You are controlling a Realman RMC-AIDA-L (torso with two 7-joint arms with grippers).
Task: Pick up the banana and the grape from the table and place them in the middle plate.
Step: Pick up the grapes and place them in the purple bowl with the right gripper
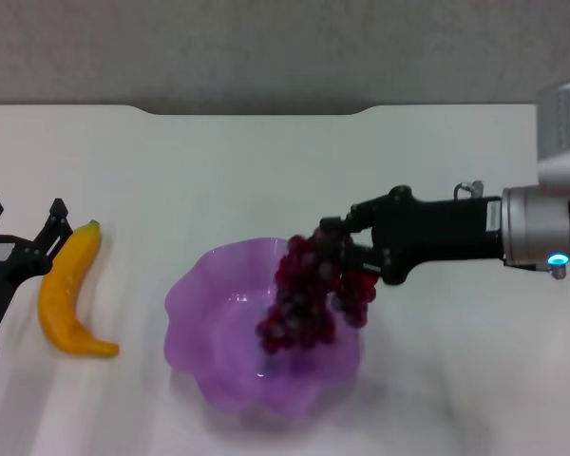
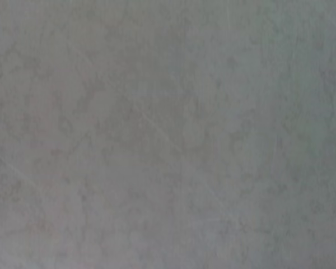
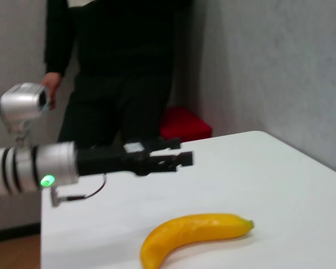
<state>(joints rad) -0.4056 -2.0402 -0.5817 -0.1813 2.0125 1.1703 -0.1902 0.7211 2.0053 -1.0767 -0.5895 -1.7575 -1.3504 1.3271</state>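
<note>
The middle plate [image 1: 209,313] sits on the table [image 1: 266,171], near the front. The grape [image 1: 309,290] hangs over the plate's right side, held by the right gripper [image 1: 337,249]. The banana [image 1: 71,290] lies on the table, left of the plate. The left gripper [image 1: 24,223] is high above the table, to the left of the banana.

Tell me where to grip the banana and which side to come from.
Grip the banana across its thick middle, coming from above. It lies flat on the table, stem end away from the robot, clear of the middle plate. The left gripper is still well above the banana's height, fingers open.
</note>
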